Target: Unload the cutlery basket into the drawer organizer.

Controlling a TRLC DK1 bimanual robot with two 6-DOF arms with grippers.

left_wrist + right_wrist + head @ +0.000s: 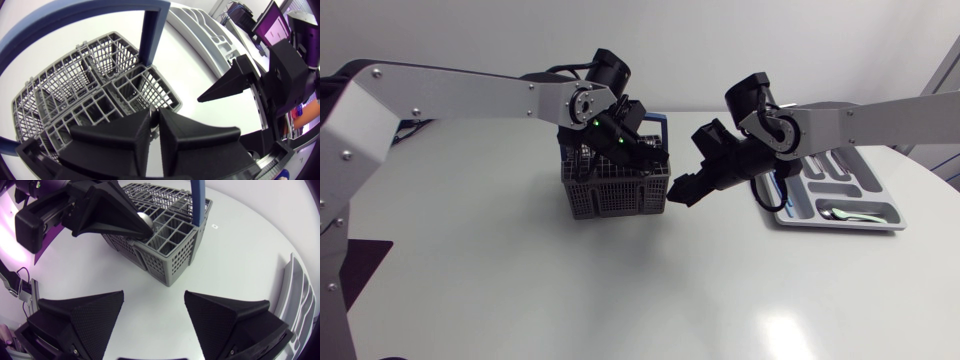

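Clenched on a spoon [145, 221], the left gripper [155, 117] could tip the basket [618, 195] if the spoon snags; the right gripper [154, 294] gapes.

My left gripper [620, 150] at the top of the grey basket [615, 192], my right gripper [688, 187] just beside it, organizer tray [840, 227] under my right arm.

Grey mesh basket [615, 195] upright, blue handle; perhaps spoon [145, 220] at its rim; grey organizer [840, 226] apart.
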